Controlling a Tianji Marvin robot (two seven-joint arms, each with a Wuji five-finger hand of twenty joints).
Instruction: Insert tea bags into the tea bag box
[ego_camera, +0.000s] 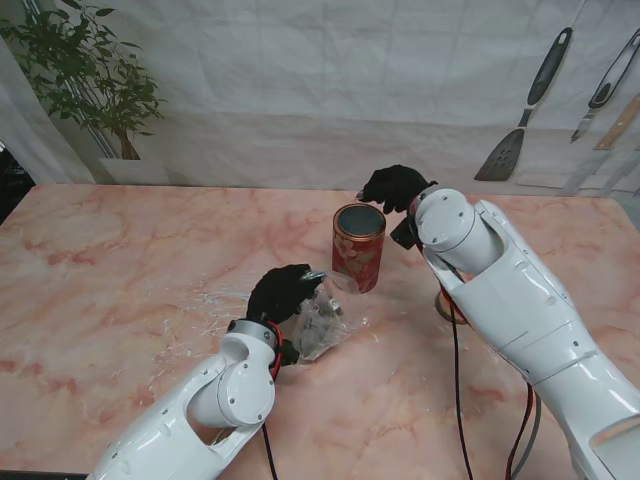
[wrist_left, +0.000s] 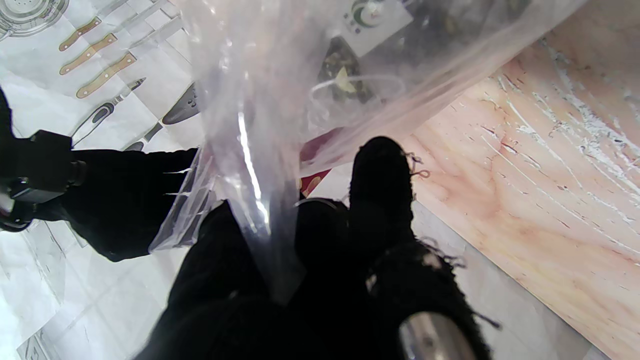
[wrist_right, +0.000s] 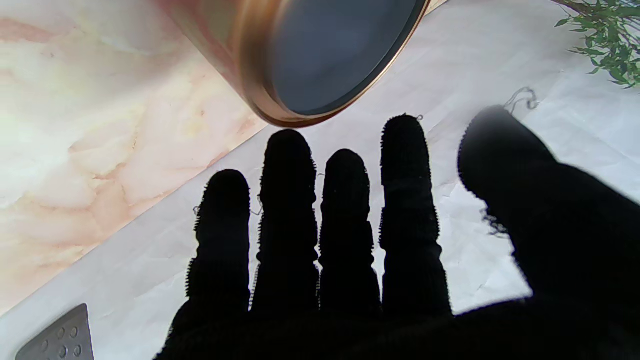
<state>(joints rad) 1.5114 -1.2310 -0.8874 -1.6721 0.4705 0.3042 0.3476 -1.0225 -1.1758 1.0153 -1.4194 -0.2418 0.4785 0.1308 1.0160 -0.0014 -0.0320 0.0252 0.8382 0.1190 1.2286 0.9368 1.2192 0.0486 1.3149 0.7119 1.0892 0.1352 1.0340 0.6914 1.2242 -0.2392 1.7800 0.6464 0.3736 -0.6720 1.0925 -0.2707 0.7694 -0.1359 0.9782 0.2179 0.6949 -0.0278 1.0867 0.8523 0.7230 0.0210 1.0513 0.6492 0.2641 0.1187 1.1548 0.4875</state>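
Note:
A red and gold round tea tin (ego_camera: 358, 246) stands open near the table's middle; its dark mouth (wrist_right: 340, 50) shows at the top of the right wrist view. My left hand (ego_camera: 281, 293), in a black glove, is shut on the top edge of a clear plastic bag (ego_camera: 322, 322) holding tea bags (wrist_left: 345, 75); the bag's lower part rests on the table, nearer to me than the tin. My right hand (ego_camera: 396, 187) hovers just behind the tin's rim, fingers (wrist_right: 345, 220) straight and spread, holding nothing.
The table is pink marble (ego_camera: 120, 270). A potted plant (ego_camera: 95, 80) stands at the far left. Kitchen utensils (ego_camera: 525, 110) hang on the white backdrop at the far right. A small round object (ego_camera: 443, 305) sits partly hidden under my right forearm.

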